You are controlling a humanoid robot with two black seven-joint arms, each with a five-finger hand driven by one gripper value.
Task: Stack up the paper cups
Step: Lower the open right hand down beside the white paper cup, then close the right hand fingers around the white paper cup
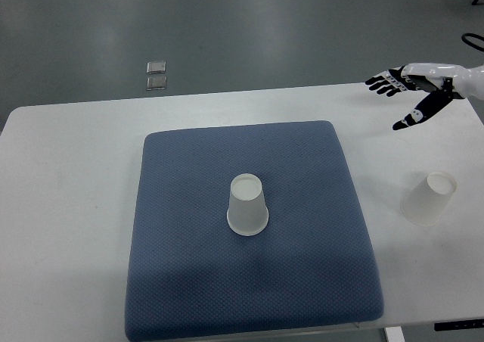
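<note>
One white paper cup (247, 205) stands upside down near the middle of the blue mat (181, 228). A second white paper cup (429, 197) stands upside down on the white table, right of the mat, its mouth facing down. My right hand (396, 96) hovers over the table's far right corner, well behind that cup, with fingers spread and holding nothing. The left arm is out of view.
The white table (68, 206) carries the mat. Its right edge lies just beyond the second cup. Two small clear objects (156, 75) lie on the grey floor beyond the table's far edge.
</note>
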